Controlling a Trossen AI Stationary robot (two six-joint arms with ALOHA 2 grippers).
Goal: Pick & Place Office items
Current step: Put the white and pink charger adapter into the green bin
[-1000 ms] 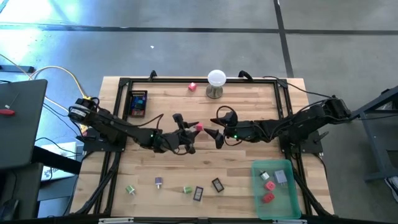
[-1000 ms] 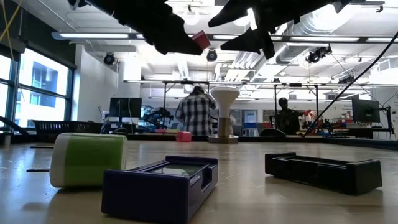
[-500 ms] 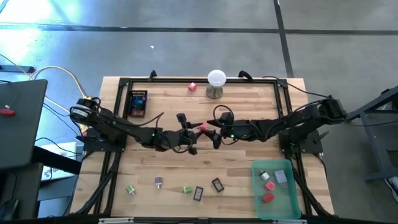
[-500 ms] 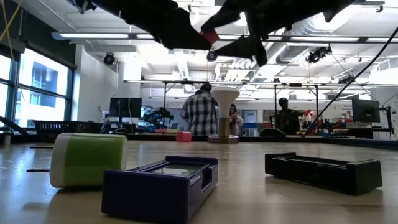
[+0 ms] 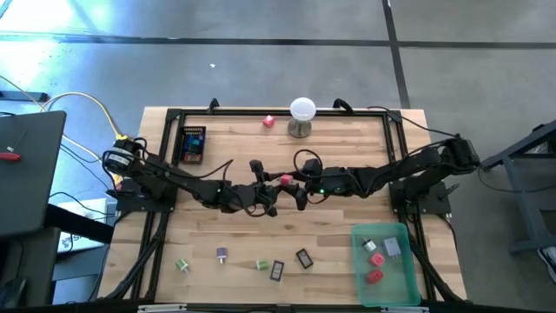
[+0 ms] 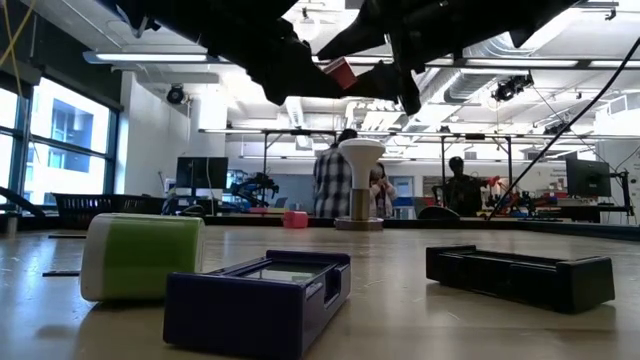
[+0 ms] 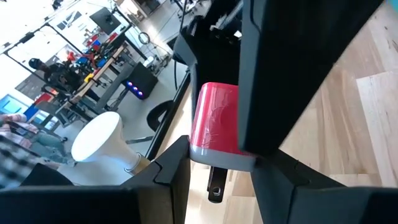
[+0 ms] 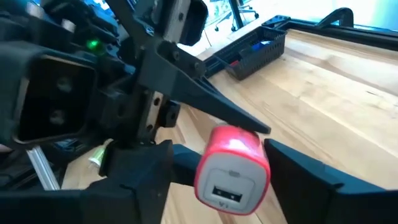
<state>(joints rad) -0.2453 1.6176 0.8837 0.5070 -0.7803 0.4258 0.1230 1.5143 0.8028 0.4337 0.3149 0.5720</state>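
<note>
A red office item, a small block with a white end, hangs in the air over the table's middle. My left gripper is shut on it, coming from the table's left. From the right, my right gripper faces it, open. Its two fingers stand close on either side of the block, whose white face with a slot looks at that wrist camera. In the low view the block shows high above the tabletop between both dark grippers. My left gripper pinches the red block between its two fingers, at the block's white end. The fingers reach in about level from the table's left. The block is lifted clear of the table. My right gripper flanks the block closely; I cannot tell whether it touches.
A green tray with red and grey items sits front right. Several small items lie near the front edge, among them a green block, a purple one and a black one. A white ball on a stand, a pink piece and a black box stand at the back.
My right gripper has moved toward the table's left and a little down, up to the red block, so that its fingers now stand around it. The block stays lifted in my left gripper.
</note>
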